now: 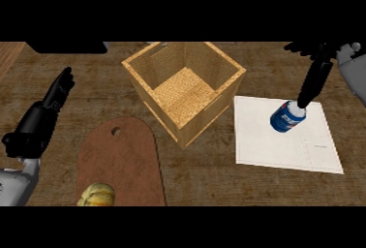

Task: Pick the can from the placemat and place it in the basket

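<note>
Blue can (287, 117) stands on the white placemat (286, 145) right of the basket (214, 92), your right hand (313, 82) fingers straight on its top, so curl round it before lifting; left hand (50, 104) rests open.

one can (287, 118), one placemat (286, 140), one basket (184, 87), one cutting board (121, 162), two hands (61, 89)
</note>
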`<act>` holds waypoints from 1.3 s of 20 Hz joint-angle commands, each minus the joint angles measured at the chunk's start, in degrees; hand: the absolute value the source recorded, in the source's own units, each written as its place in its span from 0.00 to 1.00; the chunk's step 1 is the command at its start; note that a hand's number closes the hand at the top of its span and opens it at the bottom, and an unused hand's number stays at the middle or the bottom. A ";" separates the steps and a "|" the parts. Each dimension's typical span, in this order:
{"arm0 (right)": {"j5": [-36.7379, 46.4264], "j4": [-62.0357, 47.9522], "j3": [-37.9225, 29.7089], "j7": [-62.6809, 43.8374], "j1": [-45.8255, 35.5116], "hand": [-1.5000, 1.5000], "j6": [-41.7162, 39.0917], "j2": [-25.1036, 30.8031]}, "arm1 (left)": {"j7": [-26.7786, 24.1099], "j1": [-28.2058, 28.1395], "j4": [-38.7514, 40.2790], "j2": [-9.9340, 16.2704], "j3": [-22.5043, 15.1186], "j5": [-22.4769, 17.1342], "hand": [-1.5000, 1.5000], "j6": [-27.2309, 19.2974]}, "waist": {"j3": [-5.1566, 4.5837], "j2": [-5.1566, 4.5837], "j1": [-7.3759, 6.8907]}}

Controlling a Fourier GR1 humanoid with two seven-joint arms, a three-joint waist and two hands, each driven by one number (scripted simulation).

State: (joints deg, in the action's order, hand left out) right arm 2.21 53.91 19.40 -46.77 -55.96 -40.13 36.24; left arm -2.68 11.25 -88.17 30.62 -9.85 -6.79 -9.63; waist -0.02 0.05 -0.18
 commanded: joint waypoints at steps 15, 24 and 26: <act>12.62 7.19 -3.56 1.36 14.34 0.00 1.70 -4.90 | 1.07 -0.33 1.28 -5.02 4.15 4.53 0.50 4.92 | 0.01 0.06 0.23; 19.75 4.90 -7.17 4.64 14.23 0.00 2.12 -8.10 | -0.56 -0.34 1.99 -8.21 6.20 8.04 0.50 6.39 | 0.01 -0.01 0.06; 21.08 6.06 -7.78 6.00 16.98 0.00 2.58 -8.40 | 1.54 1.86 2.30 -7.24 8.57 6.84 0.50 8.66 | 0.02 -0.02 0.14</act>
State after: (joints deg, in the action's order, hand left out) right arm 22.00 57.56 13.45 -39.34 -40.99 -36.89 29.37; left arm -0.91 12.57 -87.04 24.26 -2.94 -0.61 -2.31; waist 0.00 -0.01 -0.17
